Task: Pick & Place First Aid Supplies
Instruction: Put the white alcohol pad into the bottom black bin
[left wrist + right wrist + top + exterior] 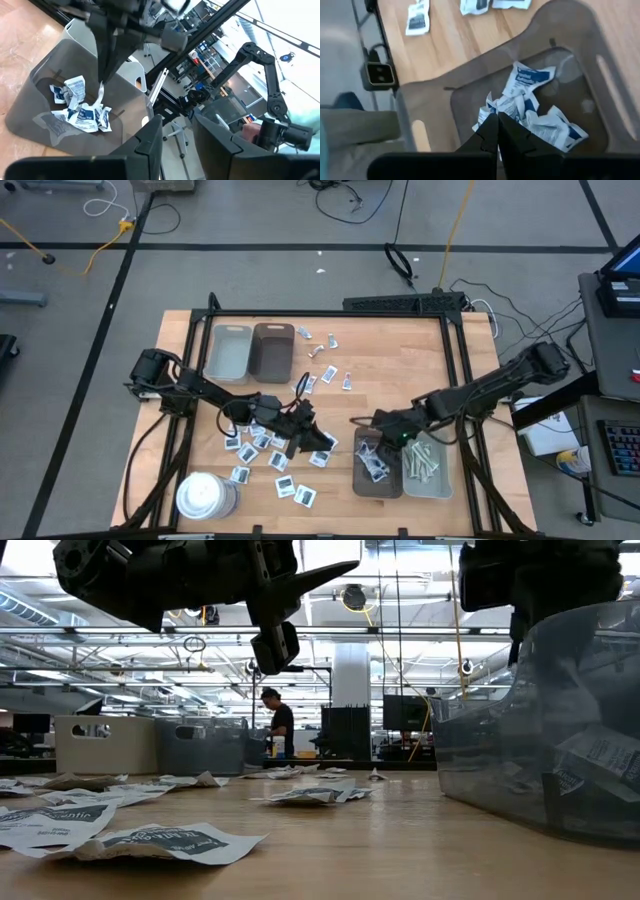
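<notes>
Wooden surface (400,370) w/ black frame, grey floor and cables around it; low view shows an open workshop behind, a person (281,726) standing far back. Packets (262,442), small white squares w/ blue print, lie scattered on the near-left part of the surface, a few more (326,376) loose near the middle and far side. White cylinder (205,496) stands at the near-left corner. Two empty trays at the far side, grey tray (228,351) beside brown tray (272,351), touching. Near-right: a second brown tray (377,463) w/ a crumpled heap of packets (532,107) inside, and next to it a pale tray (424,461) holding narrow whitish-green strips (422,459). Left gripper (318,440) sits over the right edge of the scattered packets, raised off the surface in the low view; its fingers (150,142) stand partly apart w/ a clear gap, nothing between them. Right gripper (383,442) hangs over the near brown tray, just above the heap; its fingers (512,137) are pressed together tip to tip, a thin white packet pinched between them. Left wrist view looks across at the same tray, the thin white packet (100,90) dangling edge-on under the right gripper's tip, held by it.
</notes>
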`<action>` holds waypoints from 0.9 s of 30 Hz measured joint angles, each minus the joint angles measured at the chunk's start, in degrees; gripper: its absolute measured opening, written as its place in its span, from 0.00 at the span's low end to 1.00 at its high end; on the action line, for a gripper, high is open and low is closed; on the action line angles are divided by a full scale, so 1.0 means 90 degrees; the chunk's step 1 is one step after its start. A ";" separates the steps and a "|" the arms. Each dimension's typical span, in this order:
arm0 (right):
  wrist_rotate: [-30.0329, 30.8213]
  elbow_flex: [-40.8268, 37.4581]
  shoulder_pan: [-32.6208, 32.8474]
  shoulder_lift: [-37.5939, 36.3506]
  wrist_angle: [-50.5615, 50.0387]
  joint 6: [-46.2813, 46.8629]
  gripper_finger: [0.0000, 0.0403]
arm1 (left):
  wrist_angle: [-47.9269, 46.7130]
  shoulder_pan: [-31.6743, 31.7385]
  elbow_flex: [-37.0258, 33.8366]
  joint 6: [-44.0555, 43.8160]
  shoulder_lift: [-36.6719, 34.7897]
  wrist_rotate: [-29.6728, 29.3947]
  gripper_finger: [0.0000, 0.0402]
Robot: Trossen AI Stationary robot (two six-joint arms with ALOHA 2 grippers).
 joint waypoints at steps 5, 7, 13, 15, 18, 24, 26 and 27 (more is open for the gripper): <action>0.0362 0.0000 0.0186 0.0347 0.0051 -0.0343 0.00 | 0.0000 0.0000 0.0000 0.0020 0.0000 0.0000 0.27; 0.0348 0.0000 0.0219 0.0428 0.0070 -0.0519 0.00 | 0.0000 0.0000 0.0000 0.0034 0.0000 0.0002 0.27; 0.0278 0.0000 0.0214 0.0379 0.0209 -0.0966 0.08 | -0.0001 0.0000 0.0000 0.0096 0.0000 0.0245 0.28; 0.0153 0.0000 0.0172 0.0342 0.0367 -0.0983 0.16 | -0.0004 0.0021 0.0000 0.0101 0.0000 0.0339 0.28; 0.0138 0.0000 0.0160 0.0315 0.0318 -0.0988 0.30 | -0.0007 0.0073 0.0000 0.0096 0.0000 0.0376 0.28; 0.0144 0.0000 0.0163 0.0306 0.0334 -0.1025 0.51 | -0.1144 0.0198 0.0015 0.0189 -0.0253 0.0491 0.28; 0.0140 0.0000 0.0161 0.0306 0.0335 -0.0998 0.54 | -0.2495 0.0221 0.0229 0.0547 -0.0521 0.0436 0.28; 0.0141 0.0000 0.0161 0.0306 0.0334 -0.1002 0.56 | -0.3362 0.0221 0.0351 0.0821 -0.0699 0.0366 0.28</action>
